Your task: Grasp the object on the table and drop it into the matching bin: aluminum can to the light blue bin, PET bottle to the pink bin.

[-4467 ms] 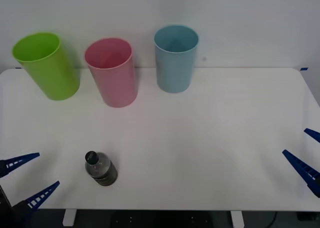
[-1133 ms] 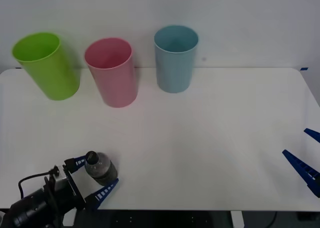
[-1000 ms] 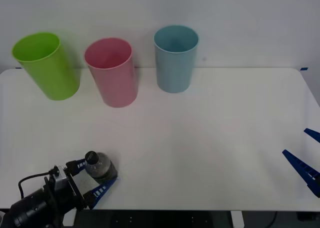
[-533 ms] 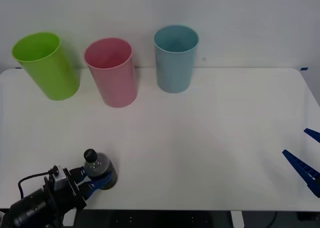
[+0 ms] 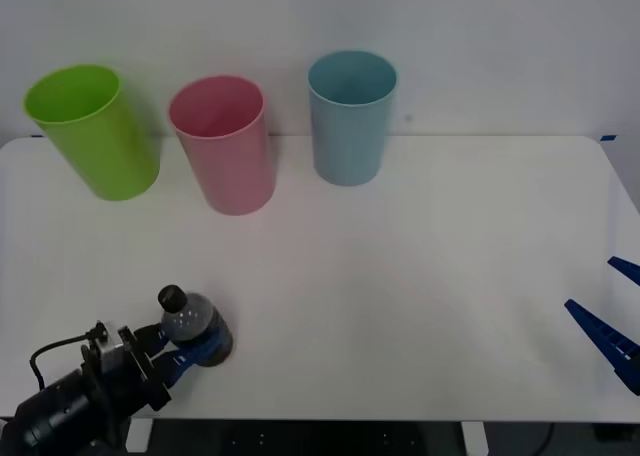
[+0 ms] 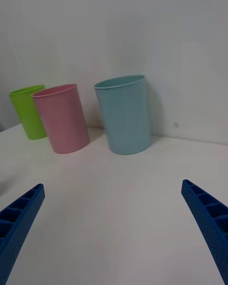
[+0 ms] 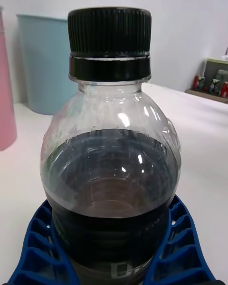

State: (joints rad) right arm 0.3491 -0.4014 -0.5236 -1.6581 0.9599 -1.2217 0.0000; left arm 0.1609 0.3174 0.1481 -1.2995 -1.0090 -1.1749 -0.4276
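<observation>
The PET bottle (image 5: 192,324), small and clear with a black cap and dark lower half, is near the table's (image 5: 420,276) front left edge. My left gripper (image 5: 196,351) is shut on its lower body. In the left wrist view the bottle (image 7: 111,171) stands upright between the blue fingers (image 7: 35,247). I cannot tell whether its base touches the table. The pink bin (image 5: 222,146) and the light blue bin (image 5: 350,116) stand at the table's far side. My right gripper (image 5: 612,321) waits open at the right edge, with its fingers (image 6: 206,218) spread wide.
A lime green bin (image 5: 95,131) stands left of the pink one at the far left. The right wrist view shows the bins in a row: green (image 6: 28,111), pink (image 6: 61,118), light blue (image 6: 124,114). White tabletop lies between the bottle and the bins.
My left gripper came in from the left edge, closed its fingers on the bottle, and the bottle has shifted slightly left and away. The right arm has not moved.
</observation>
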